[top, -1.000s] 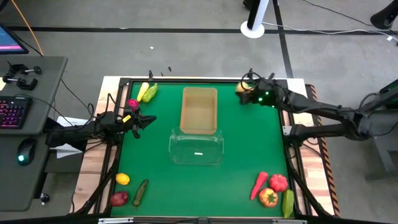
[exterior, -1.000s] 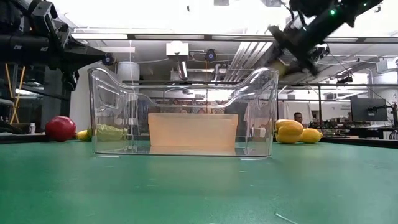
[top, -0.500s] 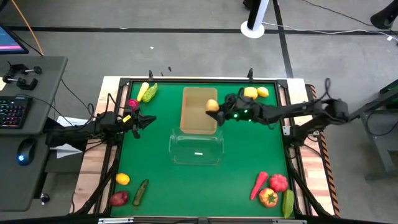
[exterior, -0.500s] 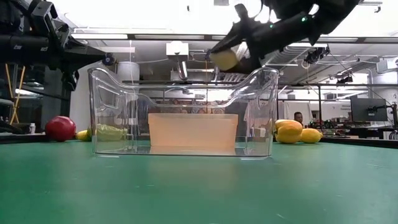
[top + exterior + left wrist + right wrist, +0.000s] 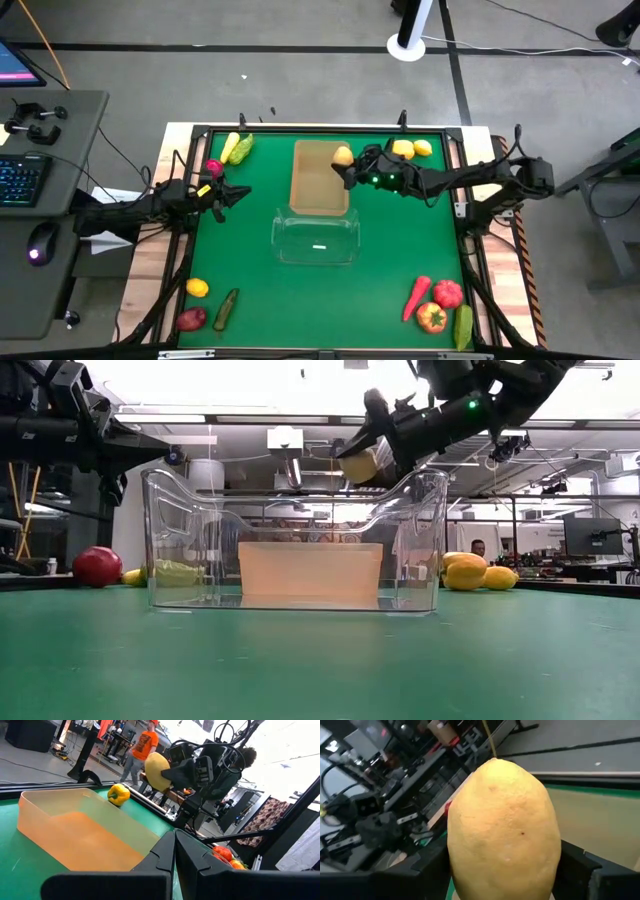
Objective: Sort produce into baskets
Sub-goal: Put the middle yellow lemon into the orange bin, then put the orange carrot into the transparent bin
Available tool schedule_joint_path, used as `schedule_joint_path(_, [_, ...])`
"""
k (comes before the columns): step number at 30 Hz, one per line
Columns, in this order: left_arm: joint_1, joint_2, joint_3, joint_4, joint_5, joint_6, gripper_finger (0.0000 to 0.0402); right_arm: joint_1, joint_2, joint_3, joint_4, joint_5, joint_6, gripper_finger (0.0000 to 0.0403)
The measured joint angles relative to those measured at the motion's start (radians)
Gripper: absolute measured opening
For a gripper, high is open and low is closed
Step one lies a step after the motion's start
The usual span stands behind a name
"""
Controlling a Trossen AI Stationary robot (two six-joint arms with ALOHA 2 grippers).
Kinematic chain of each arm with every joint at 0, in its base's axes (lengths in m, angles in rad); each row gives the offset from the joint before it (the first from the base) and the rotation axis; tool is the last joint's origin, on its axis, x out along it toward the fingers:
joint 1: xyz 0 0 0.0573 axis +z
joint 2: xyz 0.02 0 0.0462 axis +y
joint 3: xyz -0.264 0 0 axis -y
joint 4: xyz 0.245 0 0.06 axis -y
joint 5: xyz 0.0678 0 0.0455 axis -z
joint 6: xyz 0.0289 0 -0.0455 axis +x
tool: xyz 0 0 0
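Green table | right pincer pinching potato over tan bin, fingertips hidden | left pincer pressed together

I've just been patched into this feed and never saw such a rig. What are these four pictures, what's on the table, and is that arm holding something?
Two robot arms work at a green table. One picture looks straight down, one looks level across the tabletop, and two come from cameras on the arms' wrists. In the middle sit a tan bin and a clear bin, with toy produce in the corners. The right gripper holds a potato between its fingers over the tan bin's edge; that potato fills the right wrist view. The left gripper waits shut at the table's left side, holding nothing.
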State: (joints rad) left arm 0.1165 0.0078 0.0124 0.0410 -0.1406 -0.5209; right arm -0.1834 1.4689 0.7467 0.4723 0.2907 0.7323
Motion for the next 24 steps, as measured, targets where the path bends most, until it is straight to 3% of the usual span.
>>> schedule_joint_path(9, [0.000, 0.000, 0.000, 0.000, 0.000, 0.000, 0.0001, -0.002, 0.000, 0.000, 0.021, -0.065, -0.075, 0.0265])
schedule_joint_path(12, [0.000, 0.000, 0.000, 0.000, 0.000, 0.000, 0.0001, -0.002, 0.000, 0.000, 0.025, -0.079, -0.060, 0.0298])
schedule_joint_path(17, [0.000, 0.000, 0.000, 0.000, 0.000, 0.000, 0.0001, -0.002, 0.000, 0.000, 0.049, -0.082, -0.052, 0.0388])
schedule_joint_path(24, [0.000, 0.000, 0.000, 0.000, 0.000, 0.000, 0.0001, -0.026, -0.027, 0.000, 0.158, -0.114, -0.049, 0.0363])
